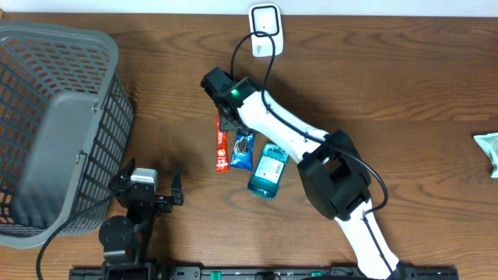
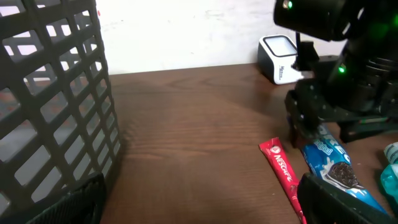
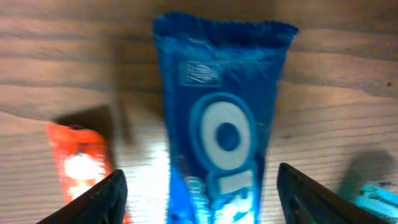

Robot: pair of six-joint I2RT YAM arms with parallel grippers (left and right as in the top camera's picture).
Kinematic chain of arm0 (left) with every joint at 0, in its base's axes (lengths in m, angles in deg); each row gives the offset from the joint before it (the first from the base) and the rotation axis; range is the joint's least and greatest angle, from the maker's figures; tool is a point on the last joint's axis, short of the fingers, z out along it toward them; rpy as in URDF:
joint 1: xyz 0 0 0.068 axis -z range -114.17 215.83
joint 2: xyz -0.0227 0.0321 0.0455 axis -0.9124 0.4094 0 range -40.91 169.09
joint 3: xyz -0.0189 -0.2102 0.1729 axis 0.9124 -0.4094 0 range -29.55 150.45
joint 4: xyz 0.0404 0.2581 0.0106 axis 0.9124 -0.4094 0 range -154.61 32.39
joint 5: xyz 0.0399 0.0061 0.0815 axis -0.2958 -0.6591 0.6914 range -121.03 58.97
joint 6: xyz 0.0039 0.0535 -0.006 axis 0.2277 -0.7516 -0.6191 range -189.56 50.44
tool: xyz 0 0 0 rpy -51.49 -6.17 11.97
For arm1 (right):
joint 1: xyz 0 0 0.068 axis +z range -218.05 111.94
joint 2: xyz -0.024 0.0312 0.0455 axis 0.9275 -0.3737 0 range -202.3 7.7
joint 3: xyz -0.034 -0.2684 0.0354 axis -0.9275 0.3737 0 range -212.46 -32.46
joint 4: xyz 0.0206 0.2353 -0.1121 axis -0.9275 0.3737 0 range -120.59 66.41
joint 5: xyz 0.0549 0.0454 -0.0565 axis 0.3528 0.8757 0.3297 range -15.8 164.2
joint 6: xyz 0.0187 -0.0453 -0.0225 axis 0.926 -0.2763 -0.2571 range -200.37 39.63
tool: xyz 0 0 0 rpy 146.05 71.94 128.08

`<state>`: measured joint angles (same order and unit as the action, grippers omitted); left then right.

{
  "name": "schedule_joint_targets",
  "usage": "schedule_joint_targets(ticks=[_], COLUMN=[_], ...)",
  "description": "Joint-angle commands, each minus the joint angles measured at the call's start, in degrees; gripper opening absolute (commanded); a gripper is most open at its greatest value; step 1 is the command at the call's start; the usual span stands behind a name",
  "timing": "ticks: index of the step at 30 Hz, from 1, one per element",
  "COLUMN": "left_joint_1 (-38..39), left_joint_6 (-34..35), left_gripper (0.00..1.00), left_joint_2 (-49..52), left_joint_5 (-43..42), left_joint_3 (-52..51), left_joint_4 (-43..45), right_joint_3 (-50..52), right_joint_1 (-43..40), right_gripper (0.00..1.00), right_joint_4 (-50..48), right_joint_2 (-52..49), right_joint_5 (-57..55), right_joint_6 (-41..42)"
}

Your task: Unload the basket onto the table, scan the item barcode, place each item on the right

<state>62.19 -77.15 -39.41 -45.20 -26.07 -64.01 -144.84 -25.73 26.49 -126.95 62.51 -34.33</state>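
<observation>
Desk (image 1: 405, 93) carries a grey basket (image 1: 47, 124) at its left. The right arm (image 1: 280, 128) stretches from the near edge to mid-desk, wrist tipped down. Its right fingers (image 3: 99, 202) stand apart astride the blue Oreo packet (image 3: 224, 124), which lies flat beside a red stick (image 1: 222, 144), and they grip nothing. The left fingers (image 1: 177, 187) are spread wide and empty beside the basket.

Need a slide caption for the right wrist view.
Right hand open astride a blue Oreo pack on the wooden table, red packet beside it.
</observation>
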Motion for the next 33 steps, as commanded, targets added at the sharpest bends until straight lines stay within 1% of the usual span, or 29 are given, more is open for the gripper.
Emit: schedule_joint_targets(ticks=[1, 4, 11, 13, 16, 17, 19, 23, 24, 26, 27, 28, 30, 33], left_joint_1=[0.24, 0.24, 0.24, 0.24, 0.24, 0.24, 0.24, 0.24, 0.24, 0.24, 0.24, 0.24, 0.24, 0.24], left_joint_6=[-0.72, -0.72, -0.72, -0.72, -0.72, -0.72, -0.72, -0.72, -0.72, -0.72, -0.72, -0.72, -0.72, -0.72], left_gripper=[0.98, 0.98, 0.98, 0.98, 0.98, 0.98, 0.98, 0.98, 0.98, 0.98, 0.98, 0.98, 0.98, 0.98], left_joint_2=[-0.13, -0.13, -0.11, -0.11, -0.11, -0.11, -0.11, -0.11, -0.11, -0.11, -0.11, -0.11, -0.11, -0.11], left_joint_5=[0.50, 0.52, 0.52, 0.52, 0.52, 0.52, 0.52, 0.52, 0.52, 0.52, 0.52, 0.52, 0.52, 0.52], left_joint_3=[-0.37, -0.37, -0.37, -0.37, -0.37, -0.37, -0.37, -0.37, -0.37, -0.37, -0.37, -0.37, -0.37, -0.37], left_joint_4=[-1.64, -3.37, -3.43, -3.43, -3.43, -3.43, -3.43, -3.43, -3.43, -3.43, -3.43, -3.43, -3.43, -3.43], right_joint_3=[-1.62, -1.60, -1.62, -1.62, -1.62, -1.62, -1.62, -1.88, -2.01, -2.01, -2.01, -2.01, -2.21, -4.11], right_joint_1=[1.29, 1.79, 2.80, 2.75, 2.62, 2.62, 2.62, 2.60, 2.54, 2.29, 2.21, 2.05, 1.53, 0.37], right_gripper=[0.70, 0.67, 0.61, 0.60, 0.57, 0.54, 0.44, 0.27, 0.20, 0.04, 0.01, 0.01, 0.01, 0.01], right_joint_4=[-0.59, -0.11, 0.85, 1.22, 1.90, 2.23, 3.58, 8.46, 9.70, 12.66, 14.38, 15.96, 17.38, 17.29], right_joint_2=[0.44, -0.28, -4.13, -5.73, -7.72, -8.31, -8.92, -8.92, -8.92, -8.92, -8.92, -8.92, -8.76, -8.37], right_joint_5=[-3.08, -3.48, -6.47, -6.47, -6.49, -6.49, -6.88, -10.86, -11.19, -11.15, -11.08, -10.40, -6.78, 2.36], right_joint_6=[2.23, 2.97, 4.13, 4.13, 4.13, 4.26, 4.74, 6.97, 7.13, 8.72, 10.19, 11.19, 10.47, 3.63])
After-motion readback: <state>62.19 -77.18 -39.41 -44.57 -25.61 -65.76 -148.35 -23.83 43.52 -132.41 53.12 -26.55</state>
